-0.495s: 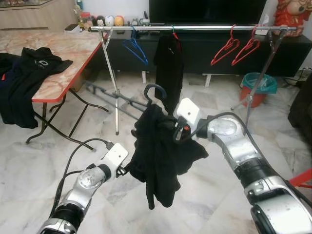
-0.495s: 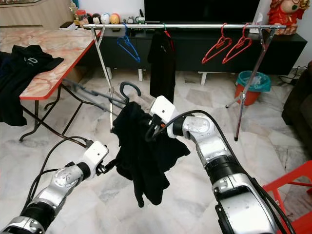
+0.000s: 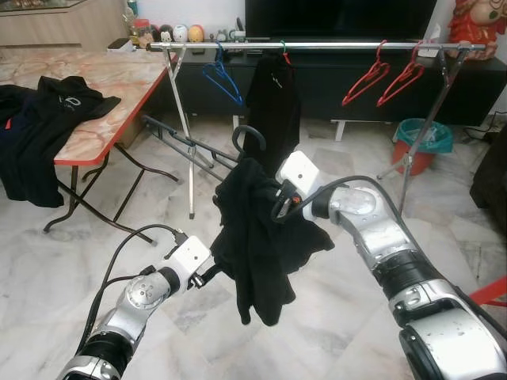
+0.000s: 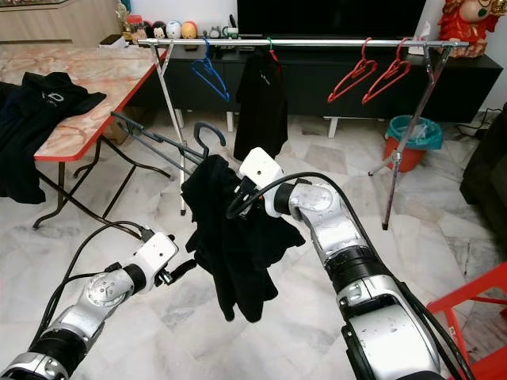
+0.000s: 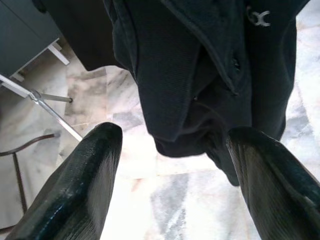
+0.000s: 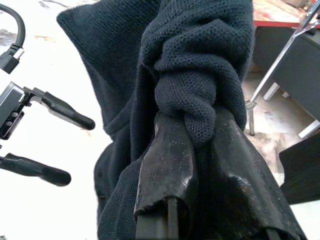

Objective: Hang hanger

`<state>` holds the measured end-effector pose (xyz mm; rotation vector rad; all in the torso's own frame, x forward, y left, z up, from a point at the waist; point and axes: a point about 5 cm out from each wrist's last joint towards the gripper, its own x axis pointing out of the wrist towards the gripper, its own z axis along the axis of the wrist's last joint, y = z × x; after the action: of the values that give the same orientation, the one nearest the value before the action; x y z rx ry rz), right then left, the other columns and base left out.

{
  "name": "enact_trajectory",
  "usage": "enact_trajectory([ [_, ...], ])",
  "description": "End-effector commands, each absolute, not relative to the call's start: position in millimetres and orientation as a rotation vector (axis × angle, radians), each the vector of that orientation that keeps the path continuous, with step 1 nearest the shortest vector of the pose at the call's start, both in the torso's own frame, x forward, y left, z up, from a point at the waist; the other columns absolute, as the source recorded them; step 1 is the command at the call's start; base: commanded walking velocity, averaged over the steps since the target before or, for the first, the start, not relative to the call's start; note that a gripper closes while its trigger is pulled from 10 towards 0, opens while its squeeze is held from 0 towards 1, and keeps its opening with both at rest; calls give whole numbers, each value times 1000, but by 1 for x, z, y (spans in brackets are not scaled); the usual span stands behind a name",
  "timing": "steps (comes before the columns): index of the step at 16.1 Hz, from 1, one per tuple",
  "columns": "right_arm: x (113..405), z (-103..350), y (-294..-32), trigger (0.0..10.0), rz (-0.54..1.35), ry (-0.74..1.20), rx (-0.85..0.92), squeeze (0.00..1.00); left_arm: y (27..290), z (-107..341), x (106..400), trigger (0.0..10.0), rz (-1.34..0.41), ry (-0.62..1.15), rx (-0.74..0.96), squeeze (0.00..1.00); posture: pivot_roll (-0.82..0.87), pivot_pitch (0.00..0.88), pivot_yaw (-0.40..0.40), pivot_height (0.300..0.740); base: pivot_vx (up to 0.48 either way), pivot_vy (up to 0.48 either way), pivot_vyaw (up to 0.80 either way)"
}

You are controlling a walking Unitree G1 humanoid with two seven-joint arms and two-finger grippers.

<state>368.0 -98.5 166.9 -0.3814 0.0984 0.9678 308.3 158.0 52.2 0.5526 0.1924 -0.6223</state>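
My right gripper is shut on a black garment bunched over a dark hanger, whose hook sticks up above the cloth. In the right wrist view both fingers pinch the knitted fabric. The garment hangs in mid-air in front of the clothes rail, well below its bar. My left gripper is open, low and to the left of the garment's hem. The left wrist view has the hem hanging just beyond the spread fingertips.
On the rail hang a blue hanger, a black garment and two red hangers. A red-edged table with dark clothes stands left. A teal bin and a red stool are on the right.
My right gripper has moved the garment and hanger slightly left, toward the rail. The left gripper stays open and has barely moved.
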Motion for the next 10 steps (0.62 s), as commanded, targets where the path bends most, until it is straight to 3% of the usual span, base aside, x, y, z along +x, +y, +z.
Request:
enact_trajectory([
  [1,373,188,-92,0,962,28,-367,0,157,53,308,10000,-629,180,600,0,-31,0,30,719,0,0,0],
  [10,372,193,-86,0,986,6,-383,0,154,53,313,10000,-578,143,725,0,-37,0,26,719,0,0,0],
])
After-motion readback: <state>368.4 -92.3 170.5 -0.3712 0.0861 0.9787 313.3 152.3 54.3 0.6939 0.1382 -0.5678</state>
